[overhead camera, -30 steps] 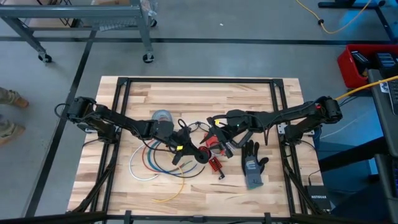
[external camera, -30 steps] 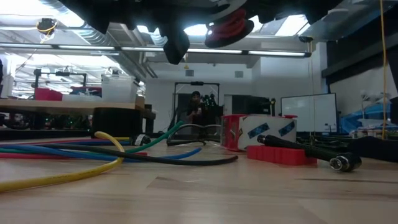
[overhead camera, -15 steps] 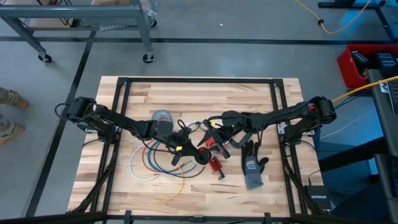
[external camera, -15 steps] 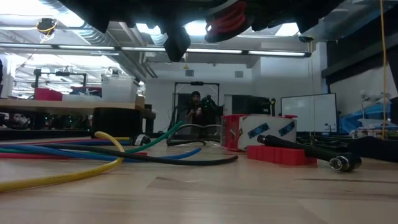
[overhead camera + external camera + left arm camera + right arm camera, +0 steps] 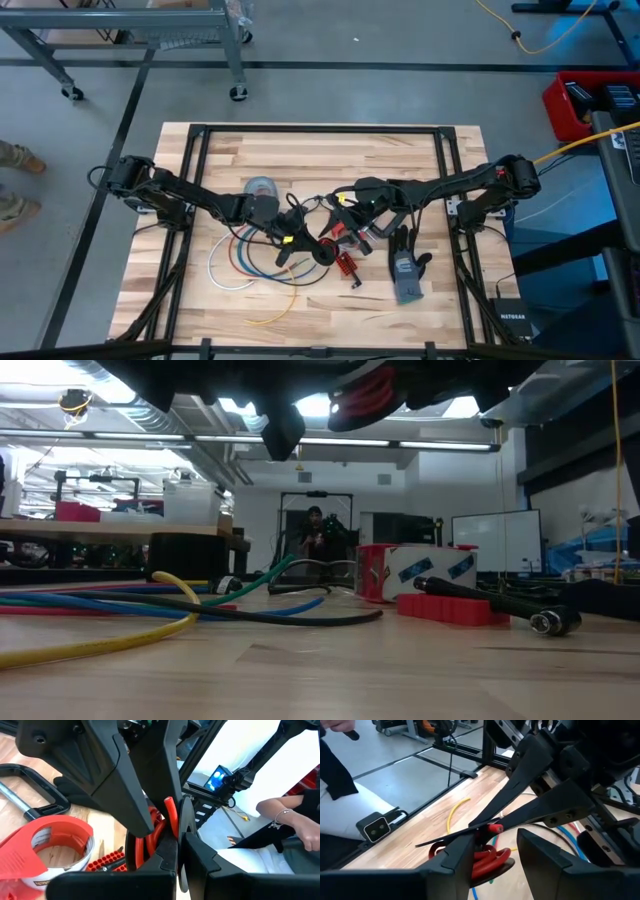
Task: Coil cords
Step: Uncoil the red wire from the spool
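Above the middle of a wooden table, two dark robot arms meet over a red cord (coiled into loops and lifted off the wood). The left gripper is clamped shut on the coil. The right gripper sits just beside it, fingers spread around the loops. Left of the coil, white, blue, green and yellow cords lie loose on the table

Even overhead light on the table; low view glares from ceiling lights, foreground blurred
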